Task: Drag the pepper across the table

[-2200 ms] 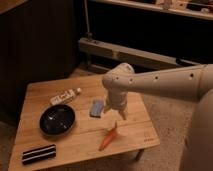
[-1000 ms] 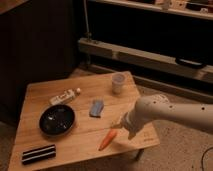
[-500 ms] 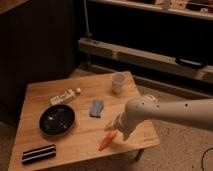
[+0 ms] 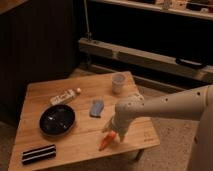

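pepper (image 4: pixel 106 142), just one, by the jaws on one table (image 4: pixel 80 147).

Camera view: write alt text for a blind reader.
The arm's gripper is down at the orange pepper near the front right of the table. A bowl, blue-grey pad, cup, tube and striped block lie elsewhere on it.

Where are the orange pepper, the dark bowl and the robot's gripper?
pepper (image 4: pixel 105 143): camera view, middle of its orange body.
dark bowl (image 4: pixel 42 120): camera view, its left rim.
gripper (image 4: pixel 114 131): camera view, its lower tip, right at the pepper's upper end.
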Tool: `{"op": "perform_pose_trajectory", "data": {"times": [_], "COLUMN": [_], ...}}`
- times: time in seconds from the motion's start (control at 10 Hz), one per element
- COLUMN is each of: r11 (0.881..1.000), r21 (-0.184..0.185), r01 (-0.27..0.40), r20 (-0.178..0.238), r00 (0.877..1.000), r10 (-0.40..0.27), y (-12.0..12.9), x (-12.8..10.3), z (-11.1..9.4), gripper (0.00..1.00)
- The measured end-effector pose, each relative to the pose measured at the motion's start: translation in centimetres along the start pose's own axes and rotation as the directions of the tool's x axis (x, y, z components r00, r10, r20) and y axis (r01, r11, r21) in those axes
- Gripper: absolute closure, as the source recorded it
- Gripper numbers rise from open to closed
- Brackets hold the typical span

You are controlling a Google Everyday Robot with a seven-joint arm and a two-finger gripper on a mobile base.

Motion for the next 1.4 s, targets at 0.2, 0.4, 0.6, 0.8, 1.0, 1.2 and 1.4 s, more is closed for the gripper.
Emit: {"op": "perform_pose_trajectory", "data": {"times": [0.2,0.4,0.6,0.8,1.0,1.2,1.4], "r11": [0.998,0.995,0.990,0.987,0.985,0.982,0.982], "r21": [0.008,0.022,0.031,0.014,-0.036,-0.080,-0.110], "r01": [-0.065,-0.100,-0.140,-0.157,-0.167,-0.171,-0.155], "r20": [0.024,0.041,0.055,0.060,0.059,0.056,0.059], "r00": [0.998,0.994,0.989,0.986,0.984,0.983,0.985], "r10": [0.065,0.099,0.138,0.156,0.169,0.176,0.162], "y": [-0.1,0.2,0.6,0.5,0.0,-0.8,-0.9], "x": [-0.2,-0.2,-0.4,-0.6,-1.0,-1.2,-1.1], "z": [0.4,0.7,1.1,1.3,1.3,1.1,0.8], "gripper": [0.35,0.35,0.35,0.35,0.35,0.35,0.35]}}
